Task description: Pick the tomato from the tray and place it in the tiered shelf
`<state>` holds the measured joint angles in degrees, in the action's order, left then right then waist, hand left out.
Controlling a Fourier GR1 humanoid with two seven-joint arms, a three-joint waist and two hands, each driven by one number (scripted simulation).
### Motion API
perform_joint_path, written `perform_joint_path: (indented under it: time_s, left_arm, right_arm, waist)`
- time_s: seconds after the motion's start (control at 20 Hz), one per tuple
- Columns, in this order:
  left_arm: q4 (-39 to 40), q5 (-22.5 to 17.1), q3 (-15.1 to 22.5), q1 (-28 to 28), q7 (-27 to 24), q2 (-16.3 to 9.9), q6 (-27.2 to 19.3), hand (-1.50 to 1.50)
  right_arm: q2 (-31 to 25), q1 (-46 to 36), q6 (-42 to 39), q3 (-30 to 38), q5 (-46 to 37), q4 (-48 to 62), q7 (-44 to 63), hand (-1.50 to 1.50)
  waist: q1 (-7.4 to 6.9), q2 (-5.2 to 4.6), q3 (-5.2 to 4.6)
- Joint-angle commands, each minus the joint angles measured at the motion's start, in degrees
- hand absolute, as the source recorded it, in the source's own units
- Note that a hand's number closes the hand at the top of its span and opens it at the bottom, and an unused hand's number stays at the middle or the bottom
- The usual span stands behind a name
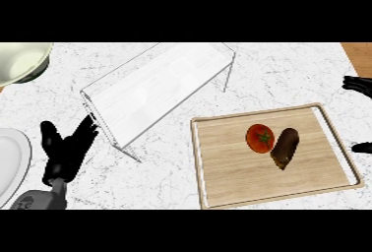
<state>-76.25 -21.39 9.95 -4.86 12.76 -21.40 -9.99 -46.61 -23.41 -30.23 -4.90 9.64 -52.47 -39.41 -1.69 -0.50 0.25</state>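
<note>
Red tomato (pixel 259 138) lies on the wooden tray (pixel 240 187), touching a dark eggplant (pixel 286 147). I see my left hand (pixel 64 152) open, fingers straight, beside the tiered shelf (pixel 156 88); of my right hand (pixel 357 83), I see only part, at the right edge.

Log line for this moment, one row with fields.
tomato: on tray, touching dark vegetable | tiered shelf: nothing on it | left hand: open, left of shelf | right hand: right edge, fingers unclear

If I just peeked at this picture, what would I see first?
Probably the red tomato, lying on the wooden tray at the lower right, right beside a dark eggplant. Next, the white tiered shelf slanting across the middle of the marble counter. At the lower left the left hand rests open, fingers up.
</note>
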Motion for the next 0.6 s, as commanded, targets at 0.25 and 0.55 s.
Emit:
perform_joint_path:
  time_s: [0.25,0.55]
  left_arm:
    - [3.4,1.1,-1.9,-0.7,0.0,1.4,0.6,0.00]
    - [0.6,1.3,-2.9,1.1,1.0,1.2,0.9,0.00]
  right_arm:
    - [-0.8,-0.4,-2.4,-5.2,-5.1,-13.0,7.5,-1.50]
    - [3.5,3.0,6.6,-4.8,-2.2,-31.3,31.2,-1.50]
  waist:
    - [1.97,0.59,-0.30]
    - [2.33,0.76,-0.33]
